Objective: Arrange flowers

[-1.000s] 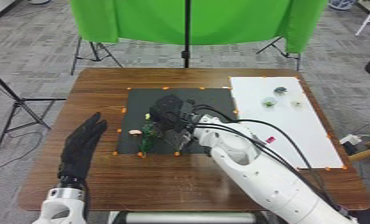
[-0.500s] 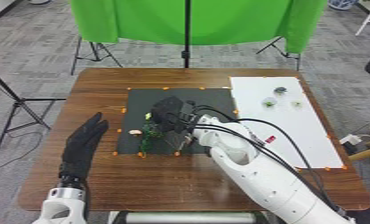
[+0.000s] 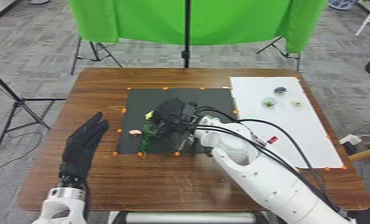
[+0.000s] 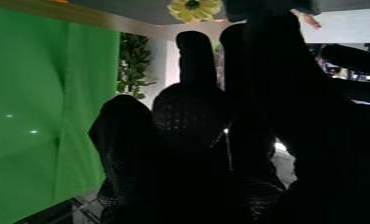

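Positioning the right robot hand (image 3: pixel 171 112) over the middle of the black mat (image 3: pixel 219 100), on the tabletop (image 3: pixel 97 85). Leaving its grasp undetermined: not being able to tell from the views whether released, clenched or grasping a stem. Placing the left robot hand (image 3: pixel 82 145) over the left part of the tabletop, beside the mat and apart from the flowers. Presenting this hand as released, with fingers straight and holding nothing.

Locating the yellow flower (image 3: pixel 149 115) over the left part of the mat, just beside the right robot hand. Locating the green foliage (image 3: pixel 147 143) nearer the robot, with the pale pink piece (image 3: pixel 135 132) to its left. Not being able to confirm contact between foliage and hand.

Displaying three small pieces on the far part of the white sheet (image 3: pixel 301 130), to the right of the mat: a dark bluish piece (image 3: pixel 280 90) farthest out, a green piece (image 3: pixel 269 102) nearer and to the left, and a pale piece (image 3: pixel 296 104) to the right of the green one.

Showing, in the right wrist view, the yellow flower beyond the gloved hand, facing the camera with dark centre and open petals.
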Controlling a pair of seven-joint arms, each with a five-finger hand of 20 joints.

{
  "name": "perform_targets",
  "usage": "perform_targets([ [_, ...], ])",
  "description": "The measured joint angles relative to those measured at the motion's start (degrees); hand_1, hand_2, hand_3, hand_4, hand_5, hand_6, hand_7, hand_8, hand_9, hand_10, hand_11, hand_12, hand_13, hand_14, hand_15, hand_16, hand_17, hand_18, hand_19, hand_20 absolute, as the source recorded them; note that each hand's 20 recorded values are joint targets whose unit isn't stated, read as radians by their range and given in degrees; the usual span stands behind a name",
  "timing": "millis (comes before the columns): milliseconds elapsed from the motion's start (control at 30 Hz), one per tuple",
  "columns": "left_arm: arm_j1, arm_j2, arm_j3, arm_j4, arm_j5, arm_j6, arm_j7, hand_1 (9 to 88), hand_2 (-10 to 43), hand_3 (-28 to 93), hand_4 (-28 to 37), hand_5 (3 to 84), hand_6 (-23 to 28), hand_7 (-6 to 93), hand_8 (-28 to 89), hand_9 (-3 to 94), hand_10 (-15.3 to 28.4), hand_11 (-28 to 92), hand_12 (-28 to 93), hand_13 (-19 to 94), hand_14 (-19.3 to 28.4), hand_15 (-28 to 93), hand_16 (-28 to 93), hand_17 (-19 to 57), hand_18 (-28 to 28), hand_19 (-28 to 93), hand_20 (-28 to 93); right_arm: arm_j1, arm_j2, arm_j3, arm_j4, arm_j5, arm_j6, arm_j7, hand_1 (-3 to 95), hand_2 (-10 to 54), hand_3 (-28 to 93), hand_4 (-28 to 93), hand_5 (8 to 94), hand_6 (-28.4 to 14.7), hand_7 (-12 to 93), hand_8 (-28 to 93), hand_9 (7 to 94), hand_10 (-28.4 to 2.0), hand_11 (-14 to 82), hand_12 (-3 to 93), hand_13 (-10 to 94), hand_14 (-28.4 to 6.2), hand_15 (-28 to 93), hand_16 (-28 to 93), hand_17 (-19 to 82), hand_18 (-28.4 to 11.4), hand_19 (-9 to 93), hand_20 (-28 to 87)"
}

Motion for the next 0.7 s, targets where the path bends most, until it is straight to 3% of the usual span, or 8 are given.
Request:
perform_targets([
  [400, 0.0, -0.03, -0.03, -0.01, 0.00, 0.01, 0.05, 22.1, -8.0, 68, -21.0, 41.6, 2.4, 5.6, -6, 41.5, 10.7, 9, 14, 29, 12.5, 8, 1, 2.8, 9.6, 1, 15, 0.6, 1.7, 0.4, -0.7, 0.4, -0.3, 1.4, 52.0, -9.5, 63, -21, 62.6, 3.2, 23, 2, 64.0, -11.1, 14.1, 19.8, 84, -0.6, 66, 31, 60, -10.2, 93, 61],
  [700, 0.3, -0.03, -0.16, -0.08, 0.00, 0.03, 0.14, 22.1, -7.9, 68, -21.0, 41.6, 2.5, 5.5, -5, 41.4, 10.7, 9, 14, 29, 12.5, 8, 1, 2.8, 9.6, 1, 15, 0.6, 7.1, 3.5, -9.1, 4.9, -7.4, 7.2, 50.3, -9.5, 64, -21, 61.4, 2.9, 22, 1, 63.3, -11.6, 13.5, 19.9, 82, -1.3, 66, 31, 58, -10.8, 93, 61],
])
